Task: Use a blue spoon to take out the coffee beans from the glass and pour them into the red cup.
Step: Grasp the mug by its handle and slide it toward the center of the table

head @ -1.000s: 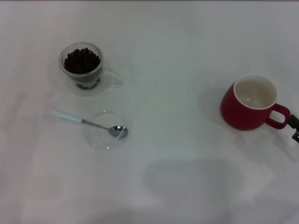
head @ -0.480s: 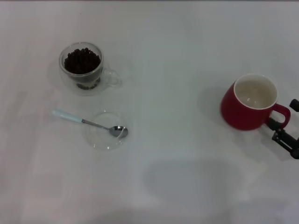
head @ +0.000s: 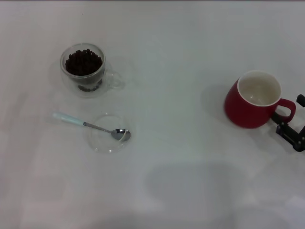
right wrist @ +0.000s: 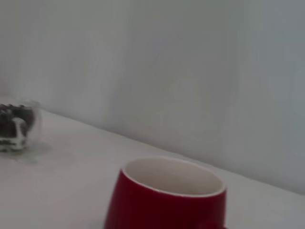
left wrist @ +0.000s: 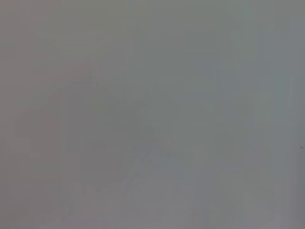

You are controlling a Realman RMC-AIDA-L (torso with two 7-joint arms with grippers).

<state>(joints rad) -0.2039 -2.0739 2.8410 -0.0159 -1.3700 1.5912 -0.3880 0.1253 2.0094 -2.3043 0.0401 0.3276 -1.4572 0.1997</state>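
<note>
The red cup point(head: 251, 101) stands at the right of the white table; it also fills the lower part of the right wrist view point(right wrist: 167, 200), and its cream inside is empty. My right gripper point(head: 291, 117) is at the table's right edge, its black fingers on both sides of the cup's handle and still open. The glass point(head: 83, 71) with the coffee beans point(head: 84, 62) stands at the far left; it also shows in the right wrist view point(right wrist: 16, 125). The blue spoon point(head: 88, 125) lies in front of the glass. My left gripper is out of view.
The spoon's bowl rests in a flat clear glass dish point(head: 108, 134) in front of the glass. The white table point(head: 181, 57) runs between the glass and the red cup. The left wrist view shows only plain grey.
My right gripper has come in from the right edge and is open around the red cup's handle. The cup has shifted slightly up and to the left. The glass, spoon and dish have not moved.
</note>
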